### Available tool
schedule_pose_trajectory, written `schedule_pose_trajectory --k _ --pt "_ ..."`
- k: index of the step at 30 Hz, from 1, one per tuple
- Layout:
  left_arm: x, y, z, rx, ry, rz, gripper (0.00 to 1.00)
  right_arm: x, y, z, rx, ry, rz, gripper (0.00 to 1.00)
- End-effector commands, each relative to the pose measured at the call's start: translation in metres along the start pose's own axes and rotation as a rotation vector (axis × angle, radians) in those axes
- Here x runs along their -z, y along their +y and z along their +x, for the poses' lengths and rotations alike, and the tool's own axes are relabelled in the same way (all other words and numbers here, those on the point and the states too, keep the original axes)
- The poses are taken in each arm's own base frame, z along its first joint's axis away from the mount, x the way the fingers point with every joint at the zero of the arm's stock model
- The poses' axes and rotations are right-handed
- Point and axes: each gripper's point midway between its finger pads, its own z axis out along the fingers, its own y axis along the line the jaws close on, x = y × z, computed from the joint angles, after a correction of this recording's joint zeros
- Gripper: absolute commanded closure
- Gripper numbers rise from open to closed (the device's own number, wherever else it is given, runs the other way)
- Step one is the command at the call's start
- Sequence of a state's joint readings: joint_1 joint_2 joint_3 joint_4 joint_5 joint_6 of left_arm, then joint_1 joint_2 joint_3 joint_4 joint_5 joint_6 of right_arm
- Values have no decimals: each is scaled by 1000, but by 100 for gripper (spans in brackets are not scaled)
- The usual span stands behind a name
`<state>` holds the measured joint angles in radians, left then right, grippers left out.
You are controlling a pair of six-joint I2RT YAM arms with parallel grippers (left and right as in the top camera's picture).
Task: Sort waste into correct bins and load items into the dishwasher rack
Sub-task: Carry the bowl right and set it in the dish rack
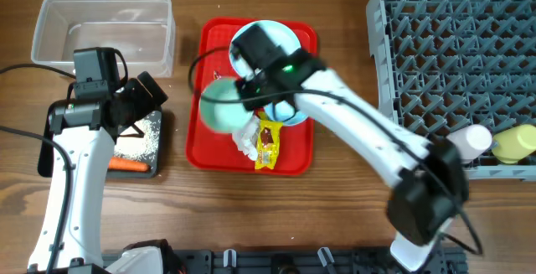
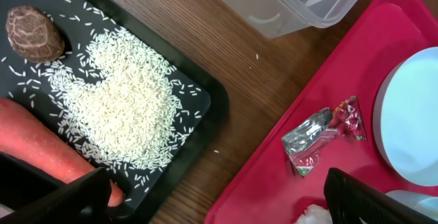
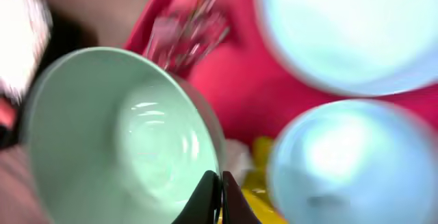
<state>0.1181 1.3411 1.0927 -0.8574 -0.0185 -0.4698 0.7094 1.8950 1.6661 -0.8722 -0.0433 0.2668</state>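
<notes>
- right gripper (image 3: 220, 183) is clamped on the rim of a pale green bowl (image 3: 123, 135), over the left edge of the red tray (image 1: 205, 152).
- left gripper (image 2: 219, 203) is spread wide and holds nothing, above the black tray (image 2: 205, 107) with rice (image 2: 123, 107), carrot (image 2: 34, 138) and brown lump (image 2: 33, 32).
- wooden table (image 1: 343, 23): clear tub (image 1: 100, 27) at far left, dishwasher rack (image 1: 452, 56) at right.

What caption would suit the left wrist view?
Rice, a carrot and a brown lump lie in the black tray; a crumpled wrapper sits on the red tray beside it.
</notes>
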Motion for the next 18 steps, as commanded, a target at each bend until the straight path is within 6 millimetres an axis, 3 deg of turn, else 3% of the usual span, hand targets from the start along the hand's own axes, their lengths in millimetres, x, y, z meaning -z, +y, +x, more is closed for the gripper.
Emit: schedule_pose_trajectory --k 1,4,5,7,11,14,18 --pt "0 3 -3 14 -12 -15 0 96 -109 -48 -126 -275 411 96" --pt "0 0 -1 14 0 4 0 155 -230 -46 -332 -378 848 96" --pt "0 0 -1 14 0 5 0 168 -257 -44 -380 -397 944 96" --pt "0 0 -1 14 0 5 0 188 -293 -43 -440 -435 1055 96" --pt "0 0 -1 14 0 4 0 222 -361 -60 -411 -511 1210 96" --pt "0 0 -1 14 0 4 0 217 -394 -72 -264 -439 1315 96" --pt "0 0 -1 14 0 4 0 176 -428 -76 -42 -190 1518 96"
